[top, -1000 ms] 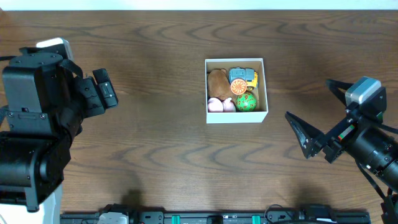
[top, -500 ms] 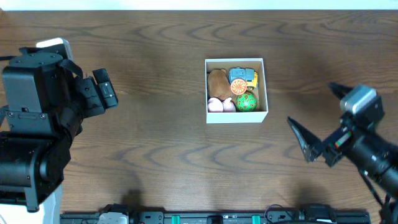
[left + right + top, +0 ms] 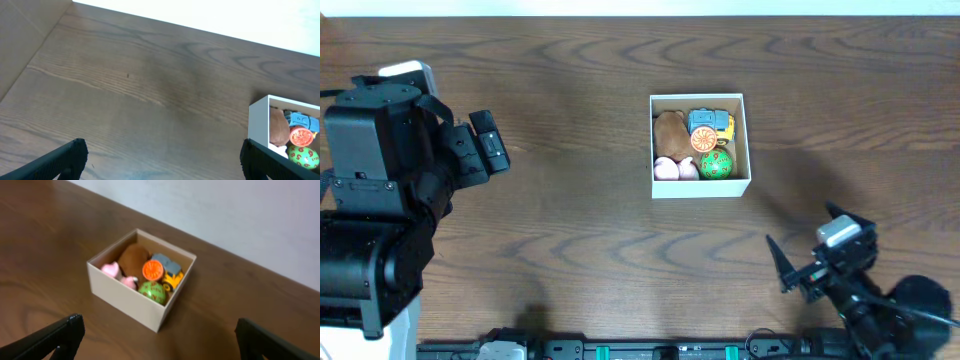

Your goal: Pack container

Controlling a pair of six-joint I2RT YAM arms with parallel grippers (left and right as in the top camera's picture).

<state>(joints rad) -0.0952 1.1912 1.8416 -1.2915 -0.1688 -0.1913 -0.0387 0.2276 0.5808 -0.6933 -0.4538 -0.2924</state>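
Observation:
The container, a white-walled square box with a tan inside, stands at the table's centre. It holds a brown toy, a blue and yellow car, an orange disc, a green ball and pink pieces. My left gripper is open and empty, far left of the box; its wrist view shows the container at right. My right gripper is open and empty, near the front right; its wrist view shows the container ahead.
The left arm's bulky black body fills the left side. A black rail runs along the table's front edge. A pale wall strip lies beyond the far edge.
My right arm has drawn back toward the front edge of the table, further from the container, still open. The left arm and the box have not moved.

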